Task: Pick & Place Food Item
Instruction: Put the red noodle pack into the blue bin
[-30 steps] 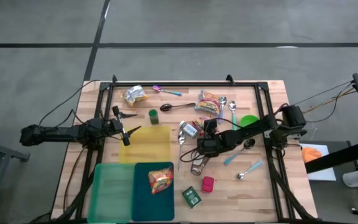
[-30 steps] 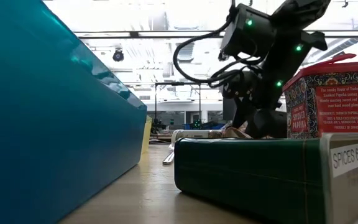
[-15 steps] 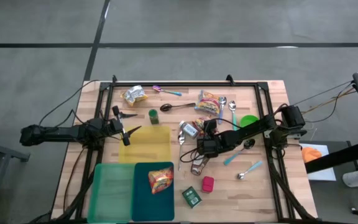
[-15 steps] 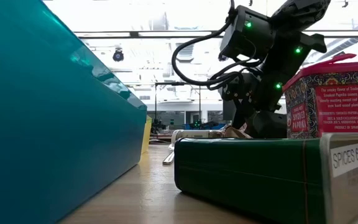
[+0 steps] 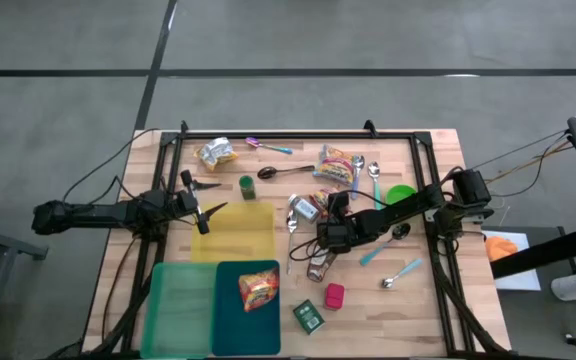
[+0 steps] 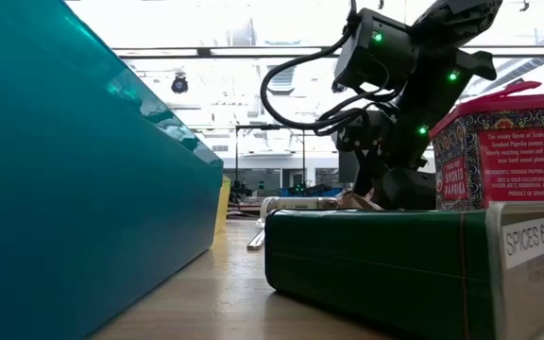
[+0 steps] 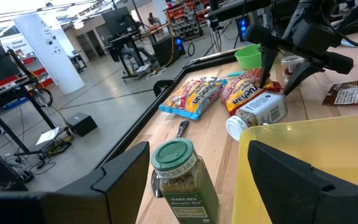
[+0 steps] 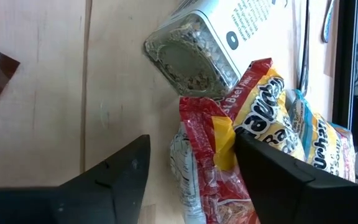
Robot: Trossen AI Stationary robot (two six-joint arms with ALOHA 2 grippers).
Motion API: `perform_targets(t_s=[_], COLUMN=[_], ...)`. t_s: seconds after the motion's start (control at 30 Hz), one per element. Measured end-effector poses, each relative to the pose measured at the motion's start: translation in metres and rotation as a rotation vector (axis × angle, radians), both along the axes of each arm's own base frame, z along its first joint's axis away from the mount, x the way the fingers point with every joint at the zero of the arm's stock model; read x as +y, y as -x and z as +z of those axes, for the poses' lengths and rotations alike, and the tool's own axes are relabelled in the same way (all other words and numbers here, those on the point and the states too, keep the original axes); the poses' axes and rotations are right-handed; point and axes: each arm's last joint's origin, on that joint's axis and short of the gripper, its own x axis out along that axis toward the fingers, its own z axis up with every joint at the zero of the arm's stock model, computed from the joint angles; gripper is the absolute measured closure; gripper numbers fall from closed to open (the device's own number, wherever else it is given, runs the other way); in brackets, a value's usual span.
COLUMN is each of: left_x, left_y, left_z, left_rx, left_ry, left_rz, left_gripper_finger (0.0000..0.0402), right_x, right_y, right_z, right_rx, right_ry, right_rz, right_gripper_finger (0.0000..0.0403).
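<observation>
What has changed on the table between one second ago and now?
Almost nothing. The right pincer stays low over the red snack packet, its fingers around the packet but not yet holding it. The left pincer waits open at the yellow tray. No object moved.

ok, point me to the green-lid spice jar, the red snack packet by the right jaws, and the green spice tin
green-lid spice jar point(image 7: 178, 169): left wrist view, glass body below the lid
red snack packet point(image 8: 209, 155): right wrist view, crinkled red upper end
green spice tin point(image 6: 385, 260): low view, long side wall
</observation>
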Motion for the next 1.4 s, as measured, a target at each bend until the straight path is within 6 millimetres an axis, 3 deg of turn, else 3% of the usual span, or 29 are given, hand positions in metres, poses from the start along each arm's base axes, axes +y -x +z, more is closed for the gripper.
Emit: perform_targets(t_s=[0.67,1.4], left_x=[0.0,0.0], left_y=[0.0,0.0], left_z=[0.0,0.0], left_rx=[0.001,0.0], left_ry=[0.0,0.0], left_rz=[0.0,0.0], left_gripper_finger=[0.0126,0.0126], right_x=[0.0002,0.0004], right_y=[0.0001,-0.0008], right_z=[0.0,0.0063], right_rx=[0.001,-0.02], right_ry=[0.001,0.001], right_rz=[0.001,0.0], right_gripper_finger=[0.0386,0.0394])
